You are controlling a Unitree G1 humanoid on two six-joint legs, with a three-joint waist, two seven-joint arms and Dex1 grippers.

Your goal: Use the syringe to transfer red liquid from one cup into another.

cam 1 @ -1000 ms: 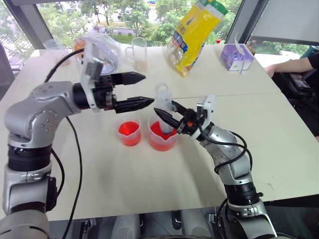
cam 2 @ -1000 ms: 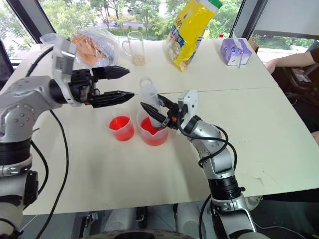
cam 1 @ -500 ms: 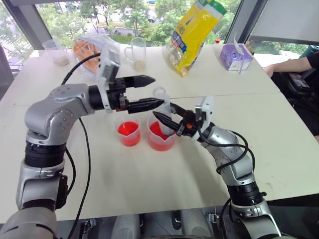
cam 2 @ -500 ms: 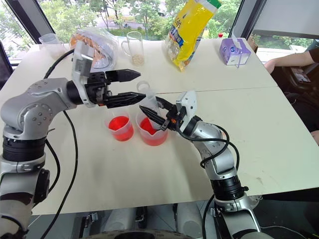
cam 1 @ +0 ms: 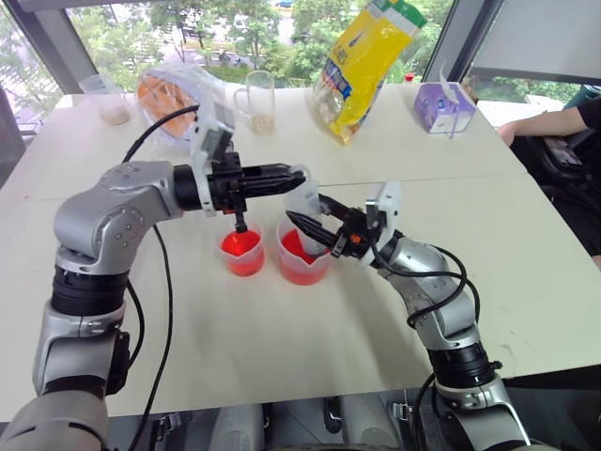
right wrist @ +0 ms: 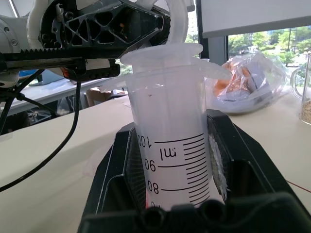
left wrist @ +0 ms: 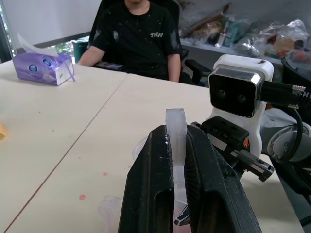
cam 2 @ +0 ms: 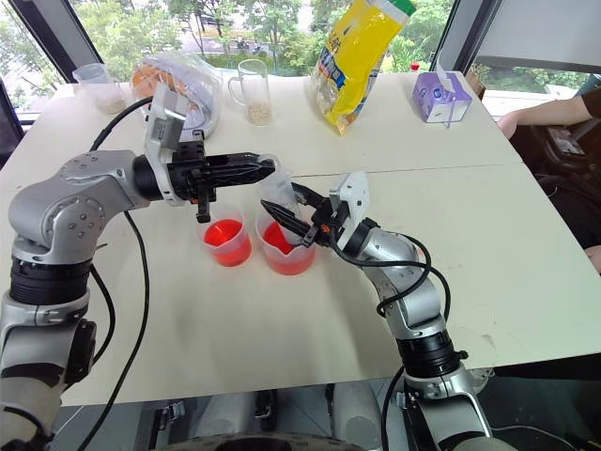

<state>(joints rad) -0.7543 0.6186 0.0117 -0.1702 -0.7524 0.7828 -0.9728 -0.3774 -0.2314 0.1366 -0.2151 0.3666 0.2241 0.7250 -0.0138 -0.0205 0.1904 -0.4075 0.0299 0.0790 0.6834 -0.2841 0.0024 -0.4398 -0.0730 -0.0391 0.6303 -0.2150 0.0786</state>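
Observation:
The clear syringe (cam 1: pixel 304 195) stands upright with its tip down in the larger cup (cam 1: pixel 302 265), which holds red liquid (cam 1: pixel 297 254). My right gripper (cam 1: pixel 308 224) is shut on the syringe's graduated barrel (right wrist: pixel 175 160). From the left, my left gripper (cam 1: pixel 289 178) reaches in level and is shut on the plunger's clear top ring (left wrist: pixel 176 141). To the left of the larger cup, the smaller cup (cam 1: pixel 242 252) also holds red liquid.
At the table's far side are a yellow bag (cam 1: pixel 368 66), a glass mug (cam 1: pixel 258 99), a purple tissue box (cam 1: pixel 443 106), a clear bag with orange contents (cam 1: pixel 174 89) and a small cup (cam 1: pixel 111 99). A person's arm (cam 1: pixel 554 122) rests at the right edge.
My left gripper moved right to the syringe's top, then went from open to shut on the plunger ring. The right gripper kept its hold on the barrel and stayed in place.

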